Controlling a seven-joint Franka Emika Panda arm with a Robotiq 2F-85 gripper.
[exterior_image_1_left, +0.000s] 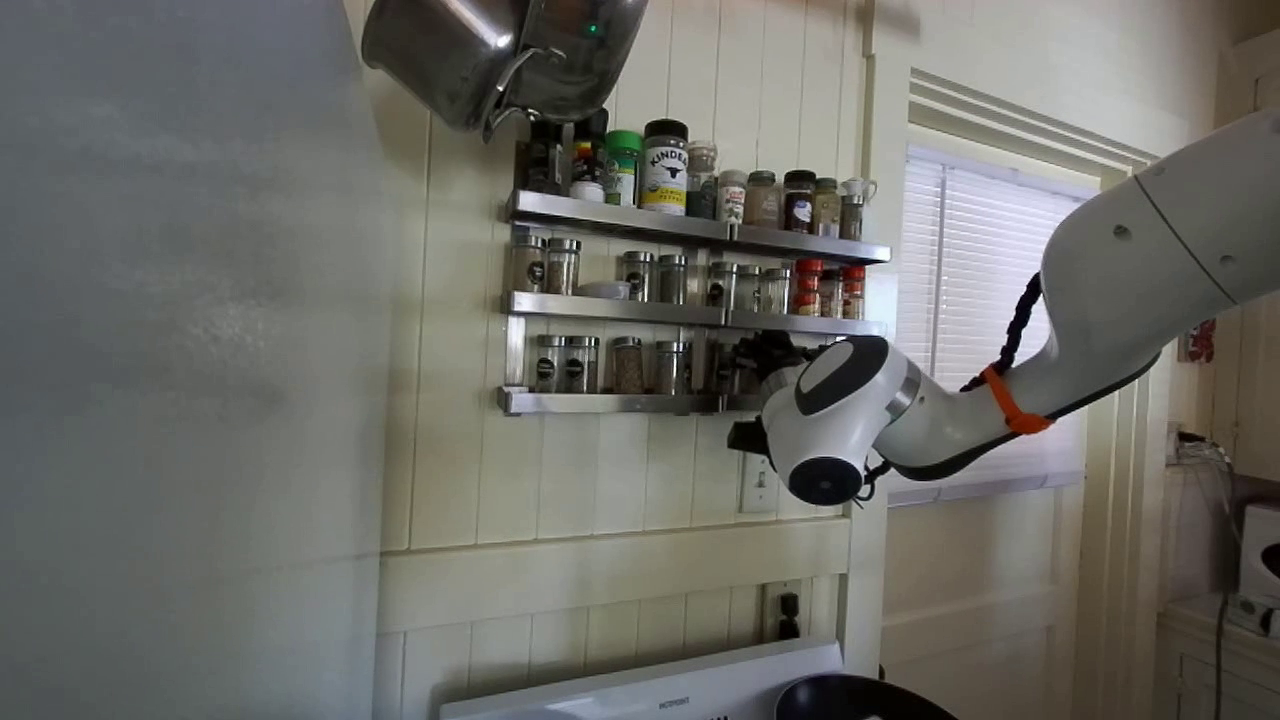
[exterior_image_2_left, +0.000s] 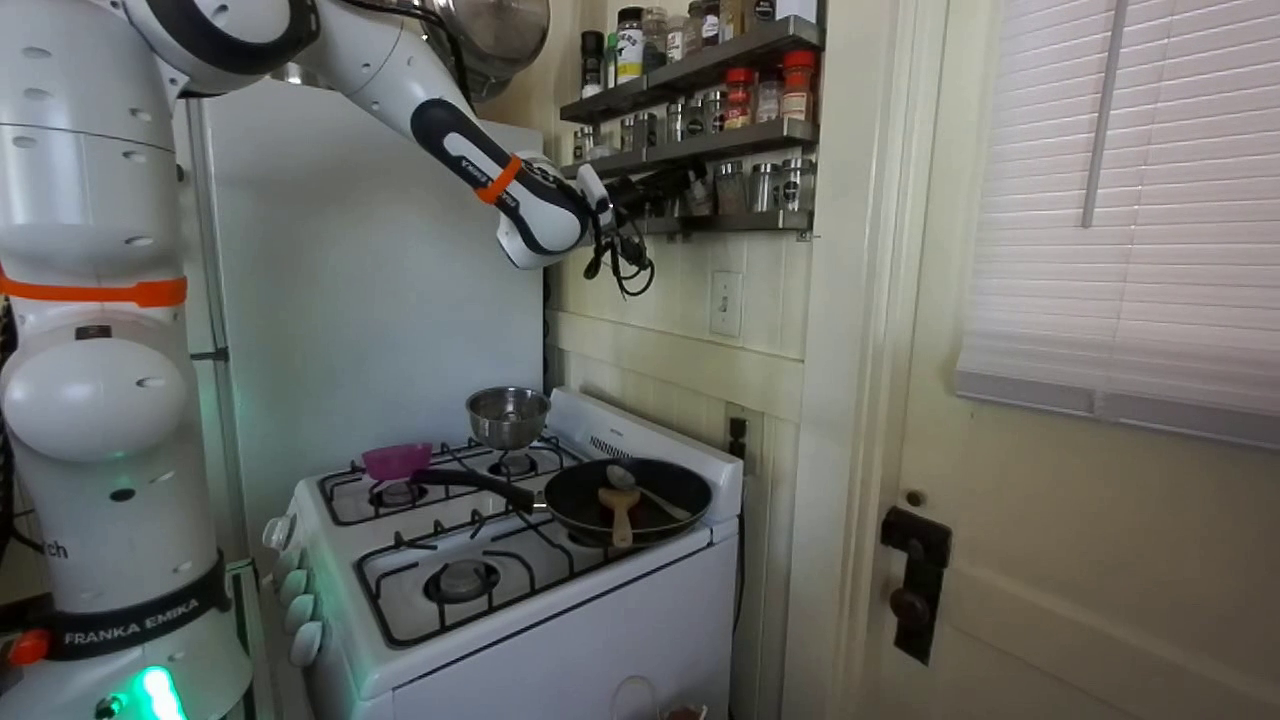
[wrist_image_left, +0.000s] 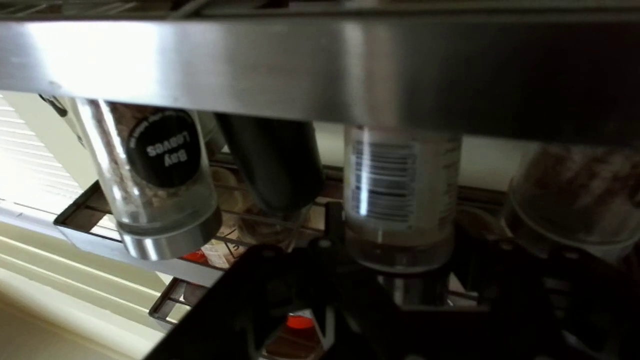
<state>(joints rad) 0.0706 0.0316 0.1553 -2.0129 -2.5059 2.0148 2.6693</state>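
Standing upright at the lowest steel shelf (wrist_image_left: 225, 70), the barcode-labelled spice jar (wrist_image_left: 385, 185) has its long axis close to vertical, its cap end pointing up in the room; the wrist view stands upside down, so that end aims at the bottom there. Its base is hidden behind the shelf's front lip, and its barcode faces the wrist camera. The gripper (wrist_image_left: 402, 235) is clenched on this jar, one dark finger against either side near the cap. Next along, toward the door blind (exterior_image_2_left: 1150, 250), come a black cylindrical container (wrist_image_left: 275, 160) and then a silver-lidded Bay Leaves jar (wrist_image_left: 160, 192); on the opposite side is a clear jar (wrist_image_left: 575, 200) with reddish-brown contents. Higher up, red-capped bottles (exterior_image_1_left: 808, 287) sit on the middle shelf (exterior_image_1_left: 620, 308) and a Kinder's lemon pepper bottle (exterior_image_1_left: 664, 170) on the top shelf (exterior_image_1_left: 620, 212). A light switch (exterior_image_1_left: 760, 482) is on the wall (exterior_image_1_left: 600, 480) below. Farther down, the white gas stove (exterior_image_2_left: 600, 650) carries a steel pot (exterior_image_2_left: 508, 428), a pink bowl (exterior_image_2_left: 398, 461) and a black frying pan (exterior_image_2_left: 576, 490) with a metal spoon (exterior_image_2_left: 622, 477) and a wooden utensil (exterior_image_2_left: 620, 515) inside.
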